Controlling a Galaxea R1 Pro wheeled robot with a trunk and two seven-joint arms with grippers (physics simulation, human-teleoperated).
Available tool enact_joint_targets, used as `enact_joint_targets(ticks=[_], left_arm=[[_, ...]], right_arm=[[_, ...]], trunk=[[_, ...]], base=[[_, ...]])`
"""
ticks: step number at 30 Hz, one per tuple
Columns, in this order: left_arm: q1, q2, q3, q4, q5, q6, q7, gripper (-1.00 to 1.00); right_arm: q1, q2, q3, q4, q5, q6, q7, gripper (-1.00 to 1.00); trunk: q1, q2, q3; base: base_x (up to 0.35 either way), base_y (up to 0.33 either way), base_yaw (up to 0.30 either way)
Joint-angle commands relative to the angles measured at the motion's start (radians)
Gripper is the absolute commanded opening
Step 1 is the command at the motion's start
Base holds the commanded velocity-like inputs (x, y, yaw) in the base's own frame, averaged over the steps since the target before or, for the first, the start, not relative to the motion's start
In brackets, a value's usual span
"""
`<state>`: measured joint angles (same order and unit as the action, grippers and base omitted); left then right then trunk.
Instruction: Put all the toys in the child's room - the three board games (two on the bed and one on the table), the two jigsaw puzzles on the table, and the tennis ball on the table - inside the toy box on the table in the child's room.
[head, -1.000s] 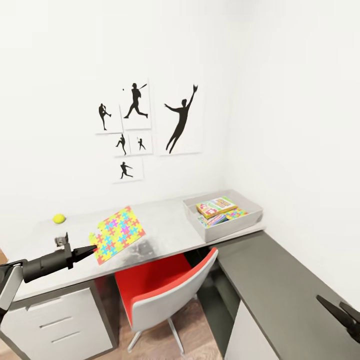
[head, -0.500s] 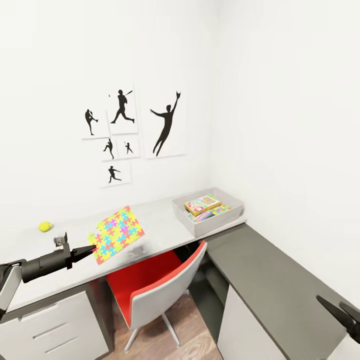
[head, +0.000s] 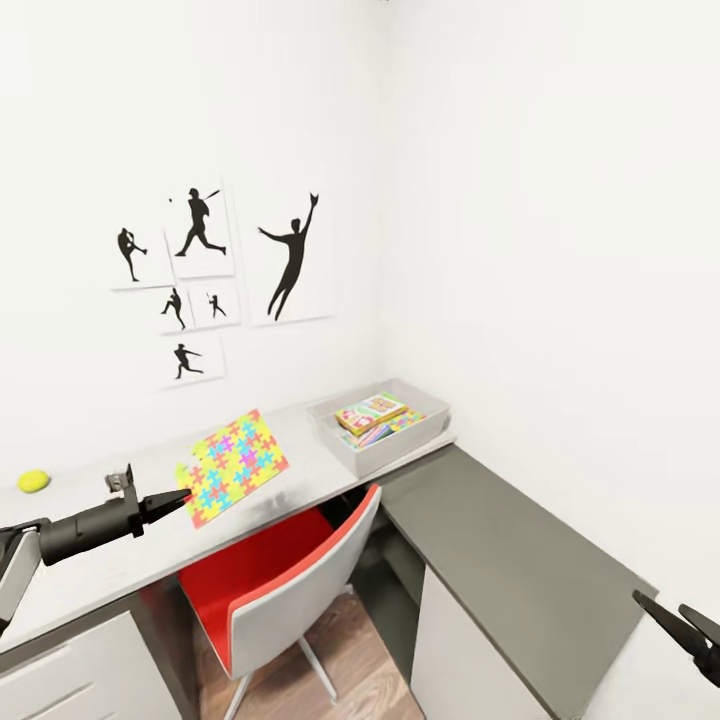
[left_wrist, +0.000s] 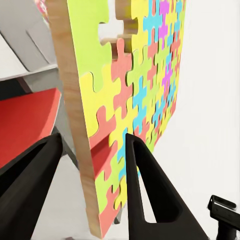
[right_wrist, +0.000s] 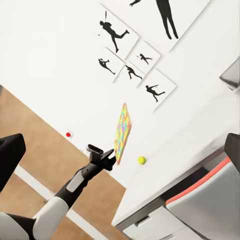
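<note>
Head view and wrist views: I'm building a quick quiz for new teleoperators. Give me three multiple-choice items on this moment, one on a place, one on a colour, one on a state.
1. Where is the tennis ball?
A. On the table
B. In the toy box
C. On the chair

2. What colour is the chair's seat?
A. Blue
B. Red
C. Black

3. What is the left claw doing?
A. Hanging open
B. Gripping the ball
C. Shut on the jigsaw puzzle

Answers:
1 A: the tennis ball lies on the table, far from the toy box.
2 B: the chair has a red seat.
3 C: the left claw pinches the jigsaw puzzle at its edge, holding it above the table.
</note>
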<state>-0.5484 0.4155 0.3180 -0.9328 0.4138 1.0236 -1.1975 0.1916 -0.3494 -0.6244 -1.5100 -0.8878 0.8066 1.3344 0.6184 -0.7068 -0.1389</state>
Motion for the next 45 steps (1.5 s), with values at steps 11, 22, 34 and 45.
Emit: enact_joint_targets(ticks=[11, 22, 34, 45], left_arm=[[-0.001, 0.000, 0.000, 0.001, -0.001, 0.004, -0.008, -1.00], [-0.001, 0.000, 0.001, 0.002, -0.001, 0.004, -0.009, -1.00], [-0.001, 0.000, 0.000, 0.002, 0.000, 0.003, -0.010, -1.00], [-0.001, 0.000, 0.000, 0.002, -0.001, 0.003, -0.010, -1.00]], right_arm=[[0.000, 0.000, 0.002, 0.000, -0.006, 0.008, -0.001, 1.00], [0.000, 0.000, 0.002, 0.000, -0.006, 0.008, -0.002, 1.00], [0.000, 0.000, 0.002, -0.002, -0.006, 0.008, -0.003, 1.00], [0.000, 0.000, 0.002, -0.003, -0.007, 0.008, -0.003, 1.00]], trunk=[[0.000, -0.001, 0.009], [0.000, -0.001, 0.019], [0.000, -0.001, 0.030], [0.000, -0.001, 0.041]], base=[[0.040, 0.023, -0.239], [0.233, 0.167, -0.239], [0.281, 0.125, -0.239], [0.243, 0.009, -0.239]])
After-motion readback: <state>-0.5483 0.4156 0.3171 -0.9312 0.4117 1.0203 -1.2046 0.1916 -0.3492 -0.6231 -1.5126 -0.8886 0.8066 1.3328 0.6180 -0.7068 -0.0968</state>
